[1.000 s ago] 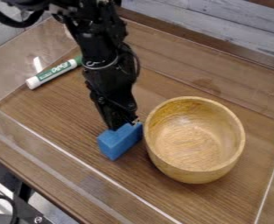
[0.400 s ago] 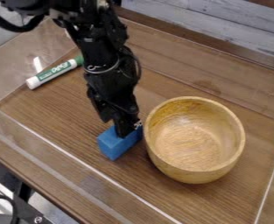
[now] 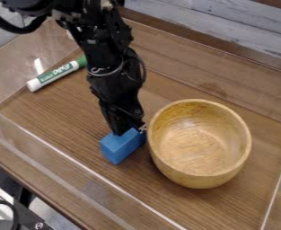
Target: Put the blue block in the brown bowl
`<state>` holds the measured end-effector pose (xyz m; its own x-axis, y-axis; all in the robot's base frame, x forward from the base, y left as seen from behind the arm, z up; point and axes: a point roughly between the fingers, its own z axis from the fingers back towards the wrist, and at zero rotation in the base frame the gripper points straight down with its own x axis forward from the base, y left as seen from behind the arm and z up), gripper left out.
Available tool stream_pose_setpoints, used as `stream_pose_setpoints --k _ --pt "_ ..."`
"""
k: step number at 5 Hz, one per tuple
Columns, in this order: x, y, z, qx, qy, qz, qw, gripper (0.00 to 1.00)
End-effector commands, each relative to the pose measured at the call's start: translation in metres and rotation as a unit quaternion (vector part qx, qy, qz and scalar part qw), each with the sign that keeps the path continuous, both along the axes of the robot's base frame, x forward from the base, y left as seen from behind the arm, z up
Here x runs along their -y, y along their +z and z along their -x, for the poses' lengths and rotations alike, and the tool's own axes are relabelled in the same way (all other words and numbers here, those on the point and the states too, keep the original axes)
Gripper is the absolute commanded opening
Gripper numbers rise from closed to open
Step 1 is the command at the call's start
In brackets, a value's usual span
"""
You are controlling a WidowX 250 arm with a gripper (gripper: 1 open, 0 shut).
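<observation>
The blue block (image 3: 121,147) sits on the wooden table just left of the brown bowl (image 3: 200,142). My gripper (image 3: 132,128) comes straight down onto the block's far right end. Its black fingers (image 3: 125,122) are closed around that end, which rises between them. The block's base still rests on the table. The bowl is upright with nothing in it, and its rim is a finger's width from the block and the gripper.
A green-and-white marker (image 3: 54,73) lies at the back left. A clear wall (image 3: 58,171) runs along the front and left of the table (image 3: 58,112). Grey planks (image 3: 226,31) stand behind.
The jaws stood apart over the block 0.4 s ago and have now closed on its far right end. The arm and the block have hardly shifted.
</observation>
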<state>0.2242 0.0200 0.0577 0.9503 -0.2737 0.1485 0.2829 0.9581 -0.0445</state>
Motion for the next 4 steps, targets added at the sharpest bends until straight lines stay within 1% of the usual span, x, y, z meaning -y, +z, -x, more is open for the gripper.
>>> stream_pose_setpoints --k 1,4 --pt "0.0034 0.0075 -0.0046 0.016 -0.004 0.000 0.9999 0.00" --pt "0.0070 0.0117 -0.0035 0.018 -0.001 0.003 0.9998 0.00"
